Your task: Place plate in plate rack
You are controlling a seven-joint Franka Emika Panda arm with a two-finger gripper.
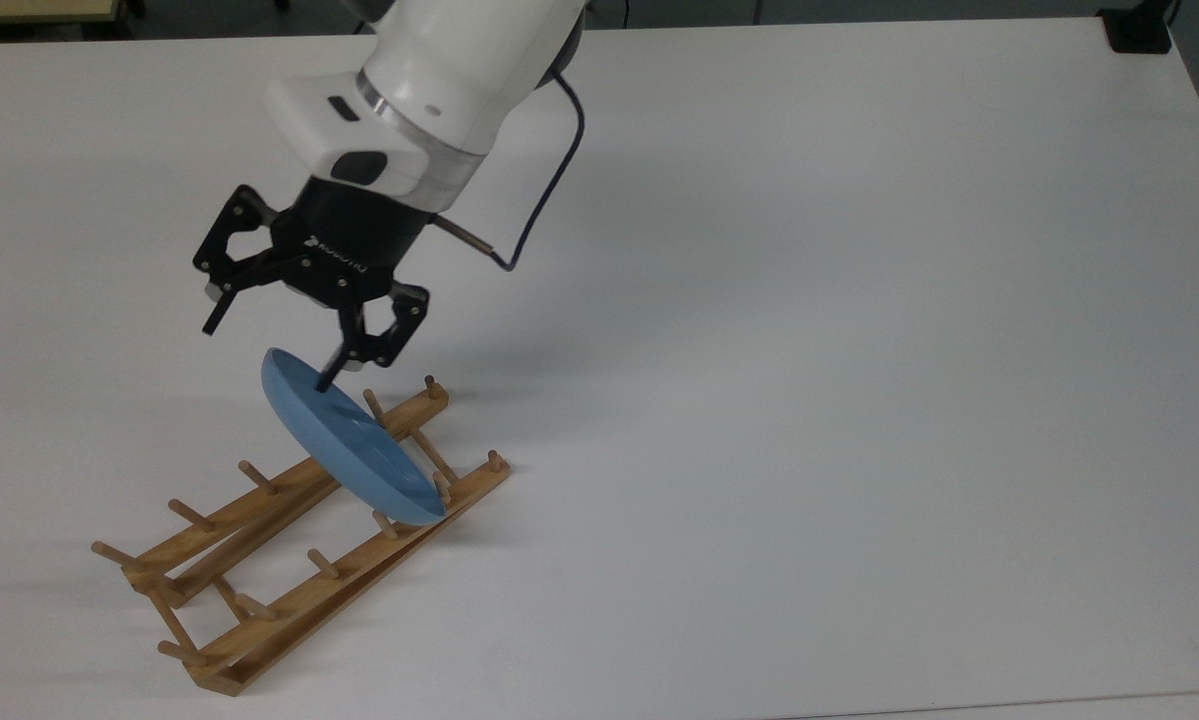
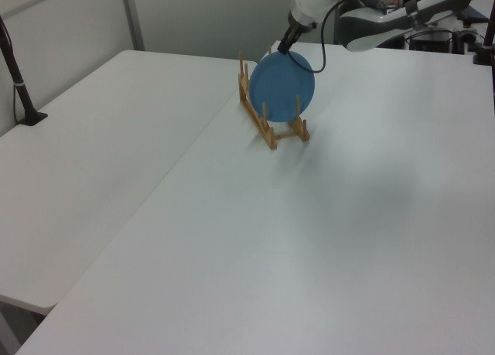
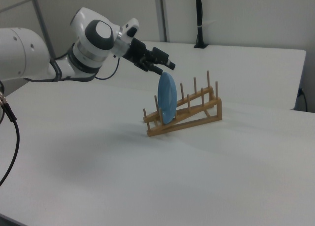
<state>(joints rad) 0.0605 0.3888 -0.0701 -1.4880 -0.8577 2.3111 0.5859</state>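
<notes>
Standing on edge in the rack [image 1: 289,555], the plate [image 1: 351,451] is seen in the top view lodged between pegs near the rack's upper-right end, tilted so that its upper rim leans toward the top view's upper left. The rack lies diagonally on the white table [image 1: 859,350], running from the top view's lower left to the middle. Above the plate's upper rim the gripper [image 1: 269,350] is seen with its fingers spread wide apart; one fingertip [image 1: 327,380] is seen at or just over the rim, and contact cannot be confirmed, while the other fingertip [image 1: 212,322] is held well clear to the top view's left. In the left view the plate [image 2: 281,86] faces the camera as a full disc seated in the rack [image 2: 271,123], with the gripper [image 2: 286,44] at its top edge. In the right view the plate [image 3: 167,99] is shown nearly edge-on and close to upright near the lower end of the sloping rack [image 3: 184,115], and the gripper [image 3: 160,63] is placed just above it, its fingers parted.
</notes>
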